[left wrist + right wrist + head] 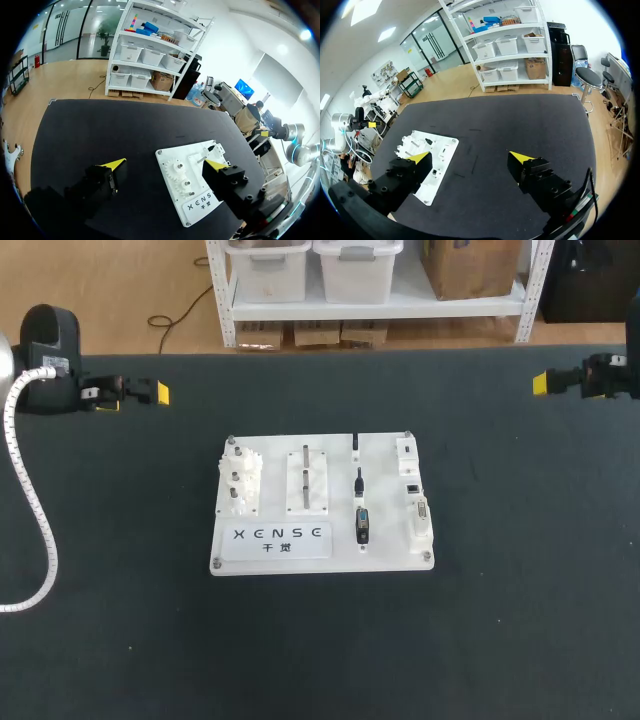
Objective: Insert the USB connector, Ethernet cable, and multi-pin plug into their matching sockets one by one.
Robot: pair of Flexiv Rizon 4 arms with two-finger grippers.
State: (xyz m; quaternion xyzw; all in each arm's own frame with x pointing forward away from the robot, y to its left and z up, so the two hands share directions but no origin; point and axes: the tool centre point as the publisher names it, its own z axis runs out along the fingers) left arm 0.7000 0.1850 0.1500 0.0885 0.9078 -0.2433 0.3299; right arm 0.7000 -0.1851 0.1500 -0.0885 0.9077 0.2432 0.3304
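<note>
The plugs lie lengthwise away from me on the board, slightly nearer the right arm; both jaws are spread, empty.

Cannot tell the sockets on the white board apart (too small). Hides one board edge behind a finger in the left wrist view. Crops the right arm in the head view.

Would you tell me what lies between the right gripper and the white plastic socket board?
Nothing but bare black tabletop, as the head view shows.
</note>
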